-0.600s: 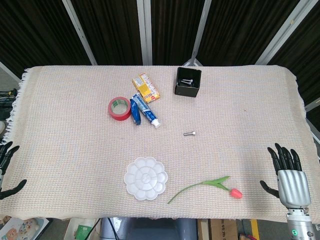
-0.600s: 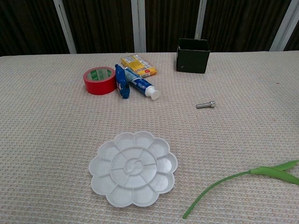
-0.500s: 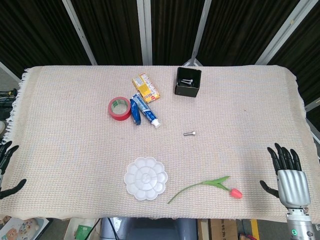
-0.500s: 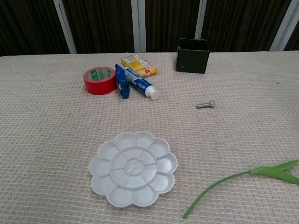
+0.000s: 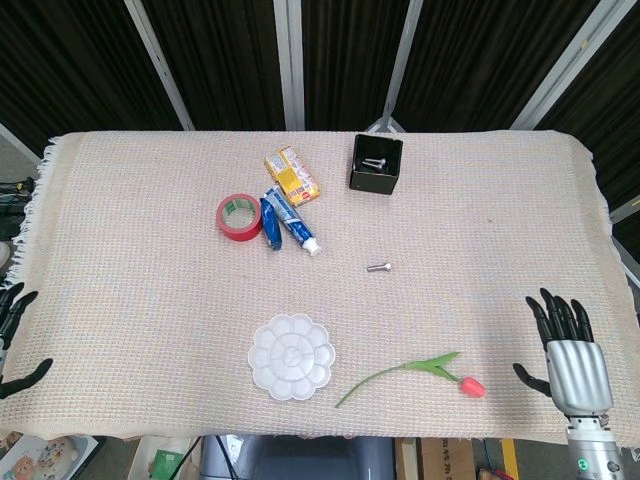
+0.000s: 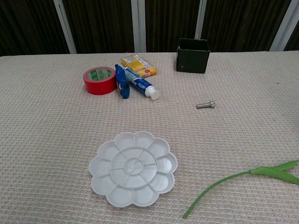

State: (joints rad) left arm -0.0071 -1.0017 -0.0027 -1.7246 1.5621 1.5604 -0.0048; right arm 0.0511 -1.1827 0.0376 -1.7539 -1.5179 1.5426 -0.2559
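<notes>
1. The right hand [image 5: 573, 352] hovers at the near right edge of the woven beige surface [image 5: 140, 250], fingers spread, holding nothing.
2. Just beside it, toward the left, lies the pink artificial tulip with green stem [image 5: 440, 371].
3. The left hand [image 5: 12, 335], far opposite, is splayed and empty.

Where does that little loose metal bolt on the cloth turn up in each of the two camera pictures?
Head view: the bolt lies alone on the cloth, right of centre, below the black box.
Chest view: the bolt lies right of centre in the upper half, below and slightly right of the black box.
Shared landmark: the white flower-shaped palette, nearer the camera and to the bolt's left in both.
</notes>
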